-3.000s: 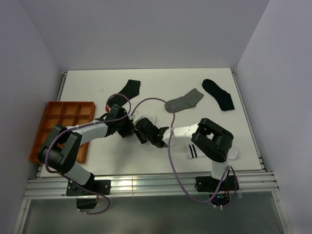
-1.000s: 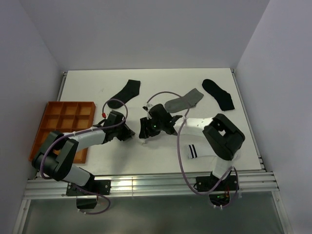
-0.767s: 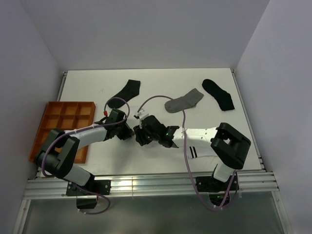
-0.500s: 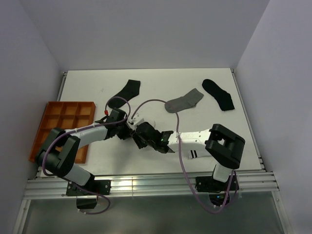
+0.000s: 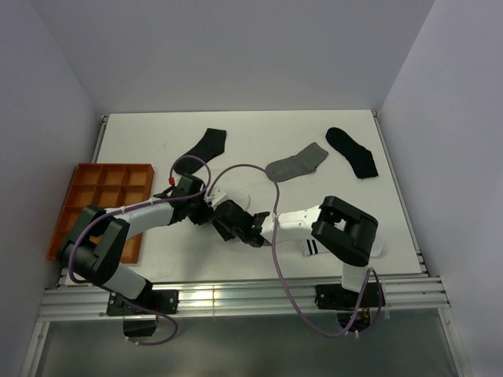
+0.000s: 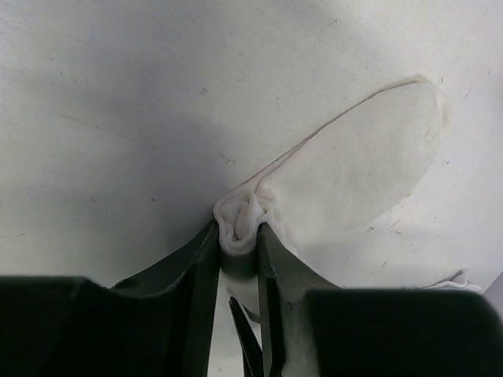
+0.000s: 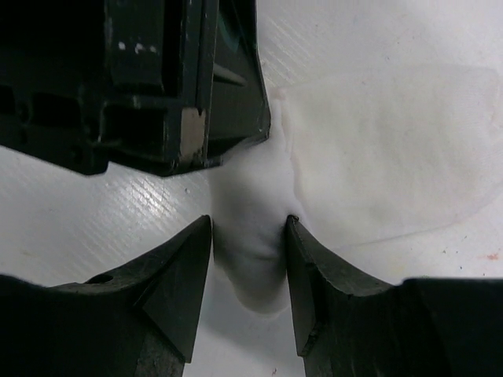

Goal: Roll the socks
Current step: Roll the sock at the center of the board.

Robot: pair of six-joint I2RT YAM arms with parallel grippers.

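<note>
Near the middle of the table [image 5: 314,129], a bit left of centre, the white sock [image 6: 354,165] lies flat with one end bunched into a tight wad. Left gripper [image 6: 238,236] is clamped on that wad, with both fingers pressing the cloth from either side. The rest of the sock fans out flat beyond the tips, up and to the right in the left wrist view. Right gripper [image 7: 247,224] comes at it from the opposite side. Its fingers sit on either flank of the same bunched bit, closing around it but not yet pinching it, jaws partly apart with the wad filling the gap. In the right wrist view the left gripper's black body sits just above and left of the wad, close to the right fingertips. From the top camera the two grippers are nose to nose and hide most of the sock, with a white lobe showing just behind them. Striped sock [image 5: 310,246] lies flat near the front edge, partly under the right arm, two black cuff bands visible. Grey sock [image 5: 297,163] lies flat further back, right of centre. Two black socks are at the back: one left [image 5: 206,144], one right [image 5: 352,151]. Orange tray [image 5: 78,169] with compartments sits at the table's left edge.
</note>
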